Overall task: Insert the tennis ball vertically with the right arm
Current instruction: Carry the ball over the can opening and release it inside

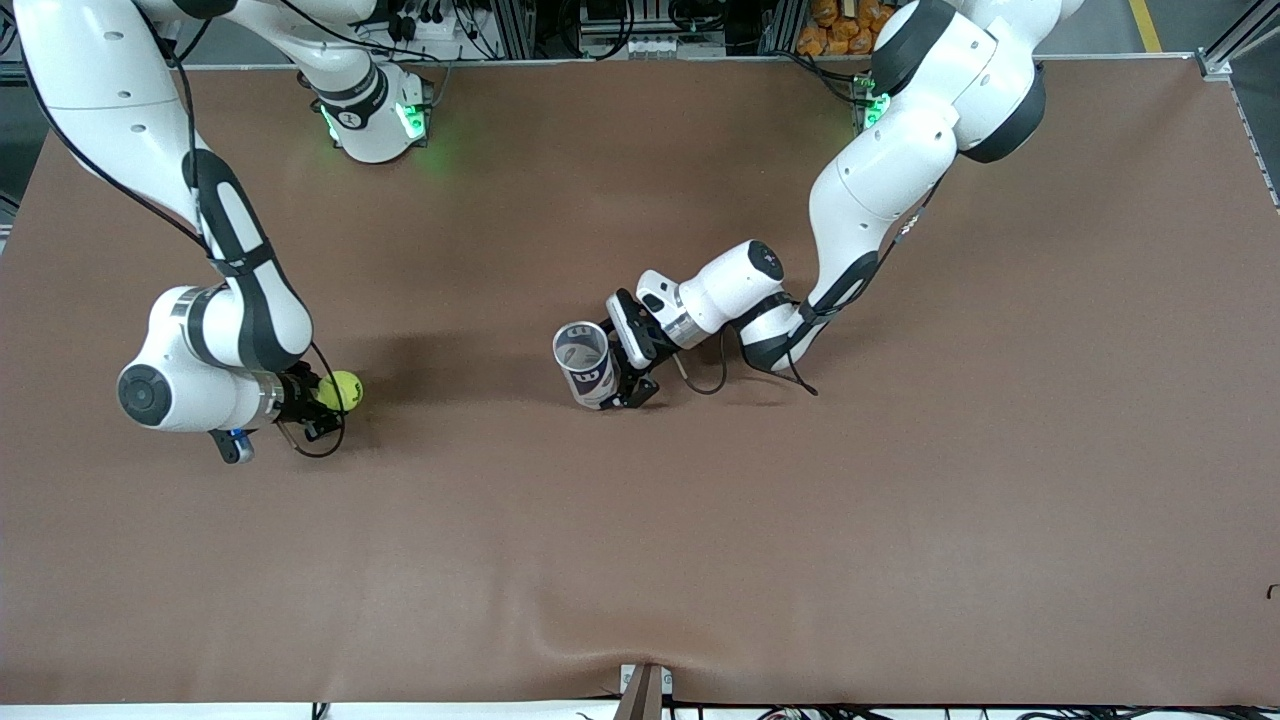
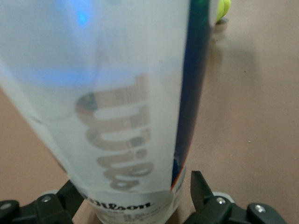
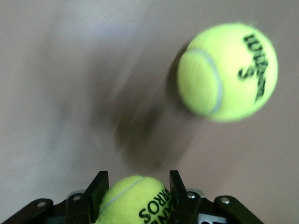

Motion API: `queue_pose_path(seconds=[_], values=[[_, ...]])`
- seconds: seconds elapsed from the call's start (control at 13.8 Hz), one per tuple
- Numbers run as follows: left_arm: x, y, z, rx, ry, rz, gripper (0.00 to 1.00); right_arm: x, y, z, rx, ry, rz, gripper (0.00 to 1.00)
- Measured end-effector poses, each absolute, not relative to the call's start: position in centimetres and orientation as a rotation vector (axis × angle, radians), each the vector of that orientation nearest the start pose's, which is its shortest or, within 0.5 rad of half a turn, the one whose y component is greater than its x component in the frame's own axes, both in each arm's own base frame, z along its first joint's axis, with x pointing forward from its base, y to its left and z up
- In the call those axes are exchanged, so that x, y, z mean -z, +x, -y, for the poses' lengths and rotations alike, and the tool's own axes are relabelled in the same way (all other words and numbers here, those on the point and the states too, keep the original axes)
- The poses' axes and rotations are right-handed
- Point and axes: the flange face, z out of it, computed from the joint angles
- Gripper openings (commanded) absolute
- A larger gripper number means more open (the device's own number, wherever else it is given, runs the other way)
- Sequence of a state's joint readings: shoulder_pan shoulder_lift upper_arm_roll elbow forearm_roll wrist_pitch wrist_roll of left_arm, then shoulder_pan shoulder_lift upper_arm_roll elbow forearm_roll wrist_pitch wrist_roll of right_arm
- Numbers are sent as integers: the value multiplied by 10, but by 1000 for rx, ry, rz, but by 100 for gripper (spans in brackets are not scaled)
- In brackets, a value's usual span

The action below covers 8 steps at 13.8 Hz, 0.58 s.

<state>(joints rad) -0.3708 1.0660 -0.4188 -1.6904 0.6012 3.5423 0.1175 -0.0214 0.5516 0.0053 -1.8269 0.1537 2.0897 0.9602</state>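
Right claw (image 3: 138, 183) grips a tennis ball (image 3: 135, 205) — loose ball (image 3: 229, 70) just beside.

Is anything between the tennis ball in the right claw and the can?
Nothing; the loose ball is just beside the right claw, which grips the tennis ball; bare table to the can.

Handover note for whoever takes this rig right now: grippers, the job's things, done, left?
Right gripper: shut on a tennis ball, low over the table's right-arm end.
Second ball: loose on the table beside it.
Left gripper: open around the ball can mid-table, open mouth up.
Done: ball grasped.
Left: carry the ball over the can's mouth, lower it in, release.
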Motion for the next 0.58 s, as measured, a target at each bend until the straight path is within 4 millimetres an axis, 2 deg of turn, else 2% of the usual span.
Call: queue_pose_path(seconds=[0.15, 0.29, 0.44, 0.58], values=[[-134, 472, 492, -1043, 1994, 1372, 90, -251, 634, -18, -561, -2637, -1601, 10], [-134, 472, 492, -1043, 1993, 1372, 86, -293, 648, -50, -577, -2604, -1623, 10], [-134, 472, 492, -1042, 1993, 1372, 85, -322, 655, -95, -559, -2572, -1659, 10], [-134, 472, 492, -1042, 1992, 1372, 85, -347, 657, -150, -528, -2521, -1719, 10]])
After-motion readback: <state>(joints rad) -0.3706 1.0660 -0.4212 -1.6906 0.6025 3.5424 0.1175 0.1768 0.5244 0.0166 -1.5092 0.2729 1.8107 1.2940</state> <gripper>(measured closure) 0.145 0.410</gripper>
